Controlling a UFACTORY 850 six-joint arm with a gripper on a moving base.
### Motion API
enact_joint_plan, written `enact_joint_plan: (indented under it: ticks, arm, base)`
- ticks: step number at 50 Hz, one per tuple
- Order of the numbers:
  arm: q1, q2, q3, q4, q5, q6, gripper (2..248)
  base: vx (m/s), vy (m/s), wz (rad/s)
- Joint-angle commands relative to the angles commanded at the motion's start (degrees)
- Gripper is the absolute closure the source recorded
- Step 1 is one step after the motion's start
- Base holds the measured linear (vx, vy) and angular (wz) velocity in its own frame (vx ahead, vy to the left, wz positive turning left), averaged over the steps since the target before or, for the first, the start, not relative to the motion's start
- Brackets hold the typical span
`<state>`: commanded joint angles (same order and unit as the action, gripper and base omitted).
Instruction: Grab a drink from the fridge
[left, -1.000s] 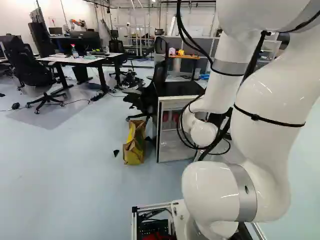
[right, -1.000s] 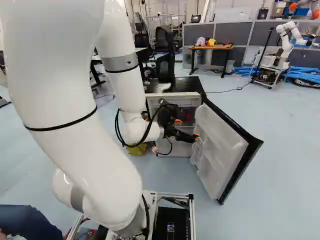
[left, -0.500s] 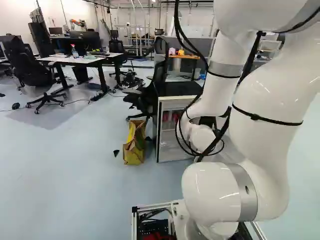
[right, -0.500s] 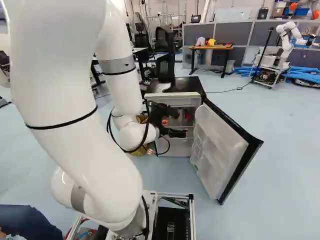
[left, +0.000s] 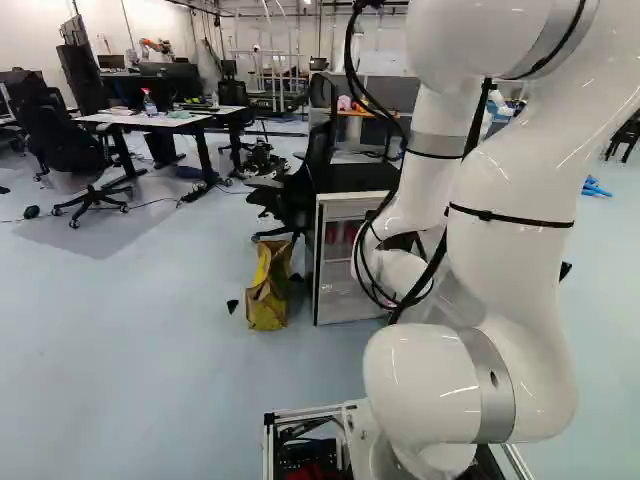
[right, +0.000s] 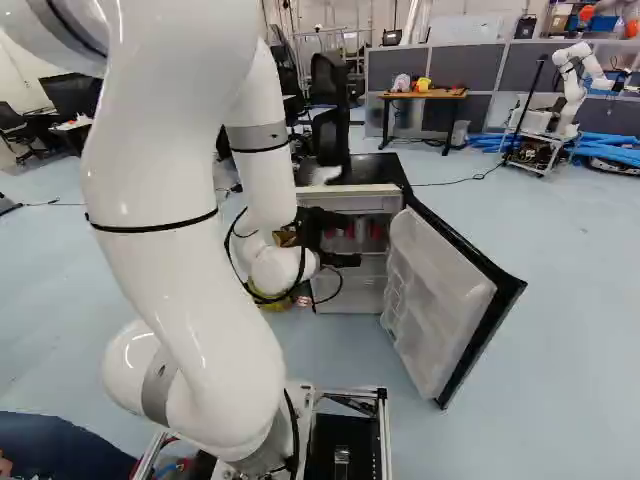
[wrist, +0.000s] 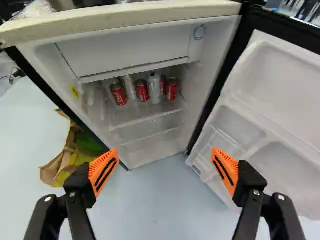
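Door (right: 440, 290) shows in R base view, partly in L; cans (wrist: 142, 91), axes vert., stand behind shelf's (wrist: 134, 114) front edge, w/ gripper (right: 352, 261) spread.

The lettering on a red can (wrist: 118, 95) reads Coca-Cola.

Red and silver cans (wrist: 142, 91) stand (close together) on a shelf (wrist: 140, 116) inside the open white fridge (wrist: 125, 15).
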<state>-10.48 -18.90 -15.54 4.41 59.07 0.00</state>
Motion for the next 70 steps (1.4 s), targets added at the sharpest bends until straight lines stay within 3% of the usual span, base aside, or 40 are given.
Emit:
enact_joint_plan:
  ticks: [14,40,52,70]
  arm:
    - [-0.8,-5.2,-4.0,-8.0,0.3,0.0,3]
    - [-1.0,-13.9,-11.0,-15.1,2.2,0.0,3]
    - [-0.8,-17.1,-13.1,-17.6,4.3,0.0,3]
    - [-0.7,-21.4,-15.9,-18.1,5.0,0.0,3]
  base:
    - [0.000,0.000,0.000]
    - [0.000,0.000,0.000]
    - [0.000,0.000,0.000]
    - [0.000,0.000,0.000]
